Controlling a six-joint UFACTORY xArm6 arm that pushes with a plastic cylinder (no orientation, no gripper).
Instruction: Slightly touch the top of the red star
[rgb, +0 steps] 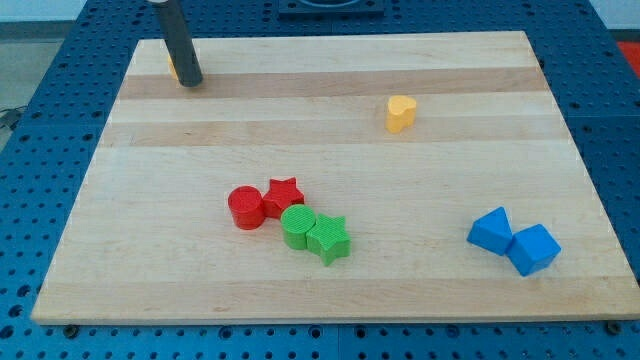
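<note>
Counts: two red blocks — red cylinder (245, 208), red star (284, 193); two green — green cylinder (296, 227), green star (328, 239); two blue blocks (490, 230) (532, 249); one yellow heart (400, 113); orange sliver (172, 68), upper left

Pale wooden board (330, 90), planks running left to right, lies on a blue perforated table (610, 80). Table shows on every side. Even, soft light. Dark object at far edge, unidentifiable.
</note>
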